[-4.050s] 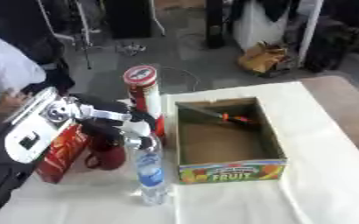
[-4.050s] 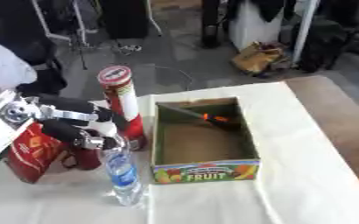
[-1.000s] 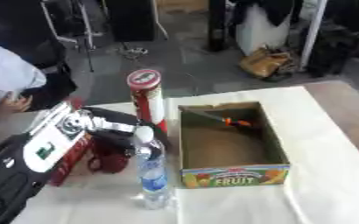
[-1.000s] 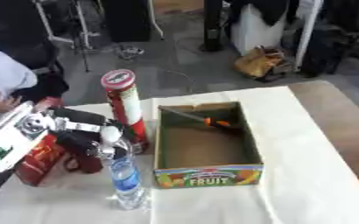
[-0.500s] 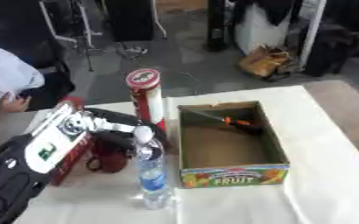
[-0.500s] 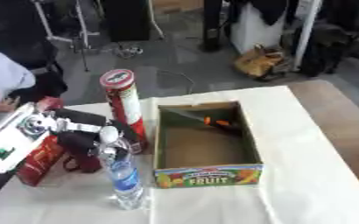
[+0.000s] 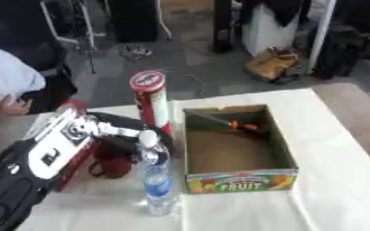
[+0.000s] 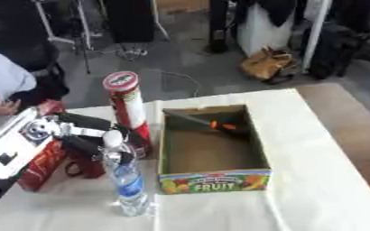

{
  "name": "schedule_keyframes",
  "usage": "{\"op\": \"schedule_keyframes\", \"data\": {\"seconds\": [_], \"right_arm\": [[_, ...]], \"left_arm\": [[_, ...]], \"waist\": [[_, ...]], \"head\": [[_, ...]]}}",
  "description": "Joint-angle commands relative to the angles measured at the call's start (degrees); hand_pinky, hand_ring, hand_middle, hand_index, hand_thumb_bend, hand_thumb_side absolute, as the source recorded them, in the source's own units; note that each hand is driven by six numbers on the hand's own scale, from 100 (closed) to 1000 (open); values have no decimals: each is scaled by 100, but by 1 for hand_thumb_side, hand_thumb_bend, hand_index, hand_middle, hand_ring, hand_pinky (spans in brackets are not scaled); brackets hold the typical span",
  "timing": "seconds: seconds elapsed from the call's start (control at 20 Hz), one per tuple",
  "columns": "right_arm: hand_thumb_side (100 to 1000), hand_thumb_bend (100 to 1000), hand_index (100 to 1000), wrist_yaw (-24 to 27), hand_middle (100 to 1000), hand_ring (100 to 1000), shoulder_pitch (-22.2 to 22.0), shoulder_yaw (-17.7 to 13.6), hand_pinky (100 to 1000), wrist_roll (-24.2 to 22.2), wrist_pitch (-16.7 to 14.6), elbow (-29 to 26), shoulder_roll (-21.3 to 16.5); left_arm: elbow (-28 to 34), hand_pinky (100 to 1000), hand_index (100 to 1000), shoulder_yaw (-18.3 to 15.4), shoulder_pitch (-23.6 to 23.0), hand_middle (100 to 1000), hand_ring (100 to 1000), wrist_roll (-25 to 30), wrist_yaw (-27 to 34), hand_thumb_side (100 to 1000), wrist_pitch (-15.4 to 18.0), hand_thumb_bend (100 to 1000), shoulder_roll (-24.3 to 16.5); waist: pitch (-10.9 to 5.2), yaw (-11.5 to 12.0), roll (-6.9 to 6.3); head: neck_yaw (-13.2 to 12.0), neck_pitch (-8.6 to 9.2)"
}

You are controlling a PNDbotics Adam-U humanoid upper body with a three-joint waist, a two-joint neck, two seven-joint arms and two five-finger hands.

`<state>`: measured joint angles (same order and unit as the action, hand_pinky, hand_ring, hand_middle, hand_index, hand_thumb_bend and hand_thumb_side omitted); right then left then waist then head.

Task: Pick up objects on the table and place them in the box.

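My left hand (image 8: 76,131), black with a silver wrist, reaches in from the left over a dark red mug (image 7: 112,165). Its fingers are spread and stretched toward a tall red tube can (image 7: 151,103) standing upright just beyond. A clear water bottle (image 7: 158,181) with a blue label stands in front of the hand and hides part of it. Right of these sits the open cardboard fruit box (image 7: 279,149), with a dark and orange item (image 7: 242,126) lying at its far end. A flat red box (image 8: 40,165) lies under my forearm.
Everything stands on a white tablecloth (image 7: 330,198), with room to the right of and in front of the cardboard box. A brown tabletop (image 7: 360,107) shows past the cloth's right edge. Bags and stands sit on the floor beyond the table.
The whole picture has shifted a little, so the camera moved. My left hand stays over the mug beside the can, and the objects stand where they were.
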<state>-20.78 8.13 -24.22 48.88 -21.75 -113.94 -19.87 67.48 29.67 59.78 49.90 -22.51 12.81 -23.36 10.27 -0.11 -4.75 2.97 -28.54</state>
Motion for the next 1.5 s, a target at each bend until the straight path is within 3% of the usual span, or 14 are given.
{"op": "schedule_keyframes", "data": {"seconds": [0.05, 0.45, 0.5, 0.7, 1.1, 1.45, 1.5], "right_arm": [[1000, 100, 741, 39, 699, 838, 69, -8, 742, 309, -336, -65, -92], [1000, 100, 740, 50, 700, 838, 71, -6, 744, 309, -344, -65, -102], [1000, 100, 740, 53, 699, 838, 70, -8, 744, 309, -346, -65, -103], [1000, 100, 740, 58, 699, 838, 67, -15, 744, 309, -343, -65, -100], [1000, 100, 740, 58, 699, 838, 65, -16, 745, 309, -347, -65, -99], [1000, 100, 740, 64, 699, 838, 69, -26, 745, 309, -353, -65, -105], [1000, 100, 740, 66, 699, 838, 70, -27, 746, 309, -355, -65, -106]], "left_arm": [[-45, 1000, 1000, 15, 34, 1000, 1000, 207, -69, 1000, 213, 171, -30], [38, 989, 1000, -3, 54, 1000, 1000, 207, -73, 1000, 325, 100, -3], [44, 904, 1000, -5, 54, 976, 960, 207, -90, 1000, 341, 100, -2], [76, 836, 1000, -51, 40, 897, 901, 207, -170, 1000, 412, 100, -4], [74, 793, 921, -105, 24, 830, 850, 207, -228, 1000, 458, 100, 18], [34, 721, 904, -106, -9, 808, 808, 207, -178, 1000, 447, 100, 32], [30, 629, 885, -105, -13, 792, 765, 207, -170, 1000, 444, 100, 37]], "waist": [[-55, -7, 44], [-69, 2, 54], [-72, 2, 55], [-77, 15, 57], [-72, 19, 56], [-72, 26, 57], [-71, 24, 57]], "head": [[15, 1], [22, -10], [22, -8], [17, 9], [16, 1], [29, 18], [32, 21]]}}
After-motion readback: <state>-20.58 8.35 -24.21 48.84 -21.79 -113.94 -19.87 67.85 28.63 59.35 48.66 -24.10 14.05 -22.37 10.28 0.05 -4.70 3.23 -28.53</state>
